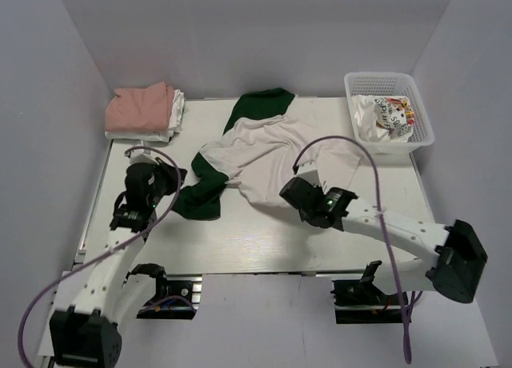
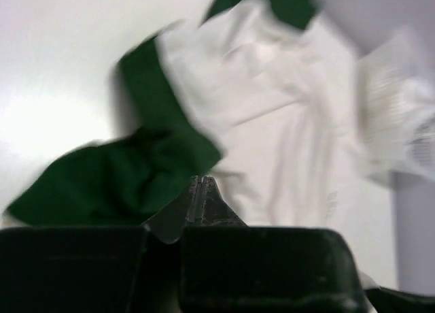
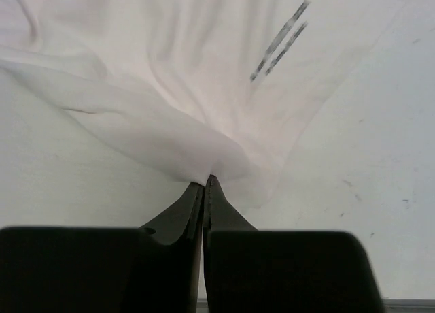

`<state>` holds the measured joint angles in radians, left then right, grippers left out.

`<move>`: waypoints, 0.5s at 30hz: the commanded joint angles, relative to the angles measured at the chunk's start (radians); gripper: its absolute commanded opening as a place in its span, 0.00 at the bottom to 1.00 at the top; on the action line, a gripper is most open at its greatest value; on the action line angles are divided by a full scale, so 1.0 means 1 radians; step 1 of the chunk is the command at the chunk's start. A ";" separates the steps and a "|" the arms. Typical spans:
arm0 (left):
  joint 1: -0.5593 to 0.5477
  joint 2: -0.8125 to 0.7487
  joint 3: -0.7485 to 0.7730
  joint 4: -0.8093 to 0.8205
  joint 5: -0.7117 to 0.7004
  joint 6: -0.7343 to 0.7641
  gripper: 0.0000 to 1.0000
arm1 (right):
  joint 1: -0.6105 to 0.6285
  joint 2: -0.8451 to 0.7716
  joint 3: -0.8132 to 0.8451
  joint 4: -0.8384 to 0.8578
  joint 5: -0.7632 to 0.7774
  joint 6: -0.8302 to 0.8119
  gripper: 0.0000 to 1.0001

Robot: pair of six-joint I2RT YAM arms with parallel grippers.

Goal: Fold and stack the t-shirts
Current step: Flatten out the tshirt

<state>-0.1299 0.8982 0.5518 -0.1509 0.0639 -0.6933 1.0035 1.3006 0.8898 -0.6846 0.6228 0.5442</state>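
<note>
The large white t-shirt with dark green sleeves [image 1: 264, 148] lies crumpled across the middle of the table. My right gripper [image 1: 290, 189] is shut on its near white hem, and the cloth bunches into the tips in the right wrist view [image 3: 206, 180]. Black print shows on the cloth [image 3: 279, 41]. My left gripper [image 1: 173, 178] is shut, beside the near green sleeve [image 1: 200, 196]; in the left wrist view [image 2: 202, 180] I see no cloth between the jaws. The salmon-pink t-shirt [image 1: 140, 108] lies folded on a white t-shirt [image 1: 176, 112] at the back left.
A white plastic basket [image 1: 381, 77] at the back right holds bunched white cloth with coloured print [image 1: 386, 116]. Grey walls stand close on the left, back and right. The table's near edge [image 1: 264, 268] runs just in front of both arm bases.
</note>
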 commanded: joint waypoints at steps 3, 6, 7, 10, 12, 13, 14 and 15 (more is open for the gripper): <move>0.000 -0.241 0.089 -0.104 -0.005 0.029 0.00 | -0.023 -0.170 0.138 -0.061 0.207 -0.036 0.00; 0.000 -0.233 0.089 -0.176 -0.073 0.015 0.00 | -0.026 -0.227 0.146 -0.062 0.187 -0.101 0.00; 0.000 -0.210 0.089 -0.186 -0.073 0.006 0.22 | -0.026 -0.237 0.132 -0.066 0.163 -0.115 0.00; 0.000 -0.061 0.124 -0.161 0.048 0.047 0.99 | -0.029 -0.228 0.086 -0.171 0.059 -0.081 0.00; 0.000 0.026 0.146 -0.119 0.105 0.066 0.99 | -0.025 -0.207 0.064 -0.243 0.031 -0.012 0.00; 0.000 0.116 0.169 -0.108 0.105 0.077 0.99 | -0.023 -0.198 0.111 -0.345 -0.010 0.022 0.00; 0.000 0.161 0.183 -0.093 0.129 0.092 0.99 | -0.026 -0.195 0.124 -0.369 -0.037 0.040 0.00; 0.000 0.206 0.212 -0.064 0.129 0.110 0.99 | -0.029 -0.208 0.124 -0.384 -0.053 0.065 0.00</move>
<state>-0.1303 1.0271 0.6945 -0.2466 0.1230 -0.6418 0.9764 1.1065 0.9825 -0.9066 0.6434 0.5209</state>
